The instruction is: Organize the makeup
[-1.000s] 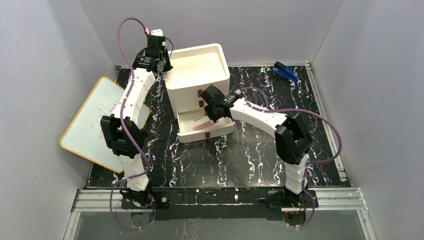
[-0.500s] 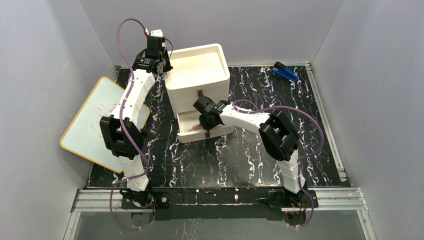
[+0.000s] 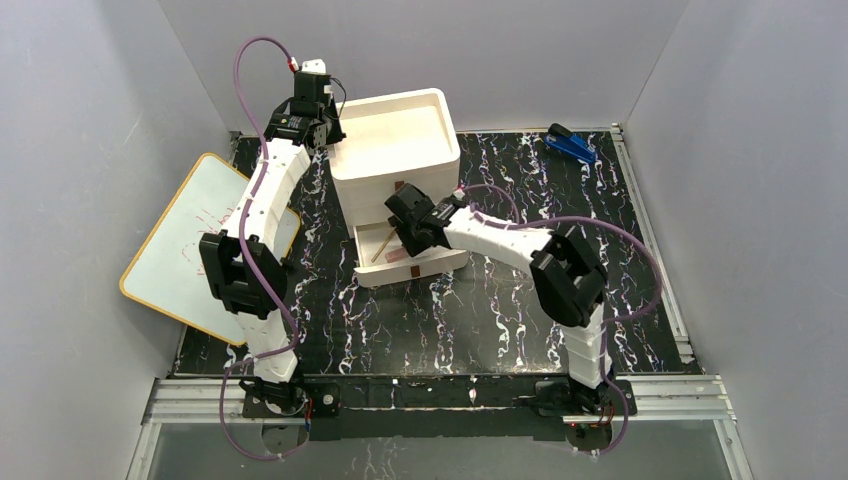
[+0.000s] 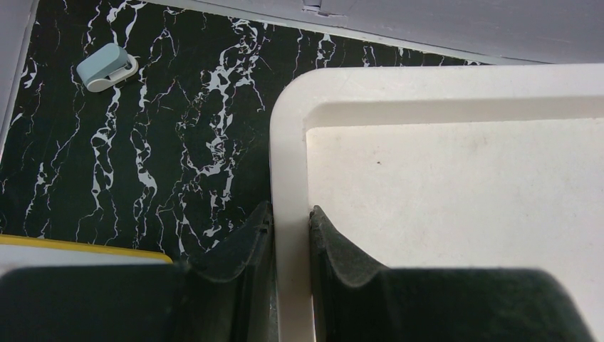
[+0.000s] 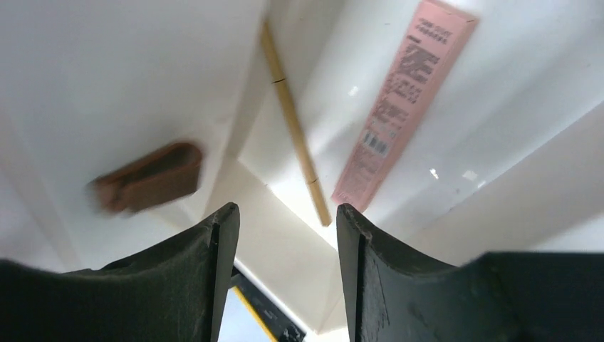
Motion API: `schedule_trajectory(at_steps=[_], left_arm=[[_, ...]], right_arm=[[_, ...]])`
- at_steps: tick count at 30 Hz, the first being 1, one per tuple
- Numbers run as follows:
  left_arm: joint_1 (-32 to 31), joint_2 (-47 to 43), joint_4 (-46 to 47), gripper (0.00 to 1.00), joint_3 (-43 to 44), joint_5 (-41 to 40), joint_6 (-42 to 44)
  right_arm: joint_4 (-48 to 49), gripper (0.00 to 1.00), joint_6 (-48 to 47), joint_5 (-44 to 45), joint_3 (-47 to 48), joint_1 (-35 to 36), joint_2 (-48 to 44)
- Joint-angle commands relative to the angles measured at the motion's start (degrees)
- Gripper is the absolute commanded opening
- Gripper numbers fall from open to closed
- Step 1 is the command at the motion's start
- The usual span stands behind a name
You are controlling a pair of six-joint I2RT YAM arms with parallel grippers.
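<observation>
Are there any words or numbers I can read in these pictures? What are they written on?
Pink packet in the drawer: printed lines and a barcode, too blurred to read.
Whiteboard: faint red scribbles, too small to read.
Nothing else shows any text.

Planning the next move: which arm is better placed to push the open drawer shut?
Right. The right gripper hangs over the open drawer, jaws open and empty; the left gripper is clamped on the organizer's top rim, likely bracing it.
</observation>
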Motion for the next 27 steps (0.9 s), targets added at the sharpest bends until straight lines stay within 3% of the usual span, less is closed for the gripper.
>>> schedule_trajectory(at_steps=[1, 9, 12, 16, 20, 23, 27], left_arm=[[-0.6, 3.0, -18.6, 0.0, -3.2, 4.0, 0.9], [-0.5, 6.1, -19.9, 0.0, 0.2, 3.2, 1.0], [-0.6, 7.0, -20.4, 0.0, 1.7, 3.1, 1.0], [-0.6, 7.6, -19.9, 0.0, 1.8, 3.6, 0.7], [-0.6, 8.0, -20.0, 0.0, 1.9, 3.8, 0.6], [-0.6, 8.0, -20.3, 0.0, 2.5, 3.9, 0.8], [-0.6, 7.0, -20.8, 0.0, 2.4, 3.4, 1.2]], right_arm=[[-2.1, 0.6, -5.5, 7.6, 2.6, 1.7, -10.3], [-2.5, 0.59, -16.4, 4.5, -5.5, 2.9, -23.6], [1.3, 0.53, -28.0, 5.2, -11.5, 4.6, -27.5], [-2.7, 0.51, -43.9, 15.3, -13.8, 10.7, -24.7], [-3.8, 0.52, -49.8, 26.5, -17.8, 15.9, -20.2], [7.4, 0.63, -55.5, 27.9, -26.7, 17.6, -20.4], [34.0, 0.72, -66.7, 21.2, -40.4, 18.4, -23.9]])
